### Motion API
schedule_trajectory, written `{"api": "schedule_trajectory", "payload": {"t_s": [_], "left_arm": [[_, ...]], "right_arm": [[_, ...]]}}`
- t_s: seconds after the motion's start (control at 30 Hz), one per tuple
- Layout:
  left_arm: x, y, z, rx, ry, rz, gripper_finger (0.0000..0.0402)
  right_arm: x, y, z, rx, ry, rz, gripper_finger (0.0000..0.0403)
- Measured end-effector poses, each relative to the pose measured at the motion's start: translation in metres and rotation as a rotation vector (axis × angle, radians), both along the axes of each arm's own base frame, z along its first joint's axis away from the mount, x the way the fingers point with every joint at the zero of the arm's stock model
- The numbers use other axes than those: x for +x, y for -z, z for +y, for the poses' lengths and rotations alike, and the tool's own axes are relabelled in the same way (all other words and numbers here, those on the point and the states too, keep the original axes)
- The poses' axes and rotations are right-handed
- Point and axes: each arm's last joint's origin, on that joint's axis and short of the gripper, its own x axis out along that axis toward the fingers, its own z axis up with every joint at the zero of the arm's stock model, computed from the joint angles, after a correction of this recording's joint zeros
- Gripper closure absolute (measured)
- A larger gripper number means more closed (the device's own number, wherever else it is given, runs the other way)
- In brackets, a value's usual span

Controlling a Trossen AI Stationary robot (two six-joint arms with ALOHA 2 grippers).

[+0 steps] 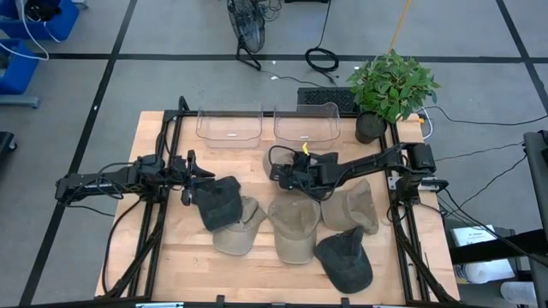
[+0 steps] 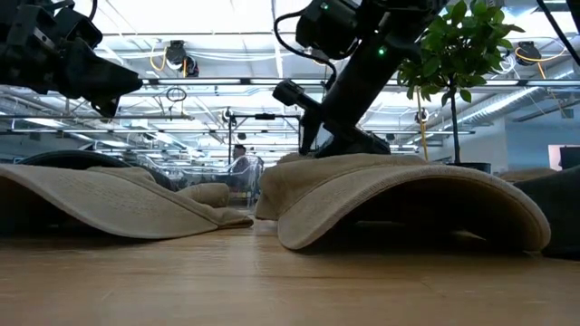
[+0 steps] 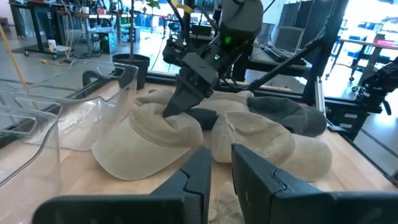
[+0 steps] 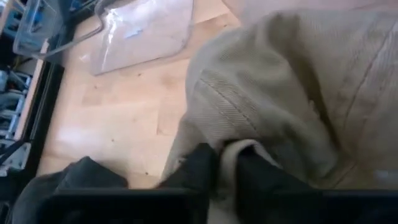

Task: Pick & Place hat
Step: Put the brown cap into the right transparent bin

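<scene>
Right gripper (image 4: 227,163) is down on the crown of the middle tan hat (image 1: 295,224), its two dark fingers drawn together with a fold of tan cloth pinched between them (the right wrist view shows the fabric bunched up between the tips). Seen from the left wrist, the same gripper (image 3: 176,107) presses into the hat's rear edge, and the hat (image 3: 146,144) lies flat on the wooden table (image 1: 171,257) with its brim toward that camera.

Left gripper (image 1: 190,180) sits over the table's left half, at the edge of a dark hat (image 1: 218,202); its fingers (image 3: 196,177) stand nearly together with a narrow gap and hold nothing that can be seen.

Other hats lie close by: a tan one (image 1: 240,229) partly under the dark hat, another tan one (image 1: 355,208) to the right, and a second dark one (image 1: 347,258) near the front edge.

Two clear plastic bins (image 1: 229,126) (image 1: 306,124) stand side by side at the far edge. A potted plant (image 1: 390,85) stands at the far right corner.
</scene>
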Motion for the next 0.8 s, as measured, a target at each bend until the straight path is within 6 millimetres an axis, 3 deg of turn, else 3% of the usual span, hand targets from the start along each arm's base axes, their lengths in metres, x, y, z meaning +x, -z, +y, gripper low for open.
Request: {"api": "schedule_trajectory", "payload": {"t_s": [0.23,0.43,0.63,0.8], "left_arm": [[0.000,0.000,0.000,0.000,-0.002,0.001,0.0332],[0.000,0.000,0.000,0.002,-0.005,0.001,0.0332],[0.000,0.000,0.001,0.008,-0.031,0.001,0.0332],[0.000,0.000,0.002,0.011,-0.064,0.001,0.0332]], "right_arm": [[0.002,-0.030,0.012,-0.035,-0.207,-0.082,0.0399],[-0.015,-0.091,0.023,-0.161,-0.383,-0.143,0.0400],[-0.040,-0.142,0.020,-0.303,-0.495,-0.110,0.0401],[-0.048,-0.181,0.011,-0.360,-0.590,-0.068,0.0402]]}}
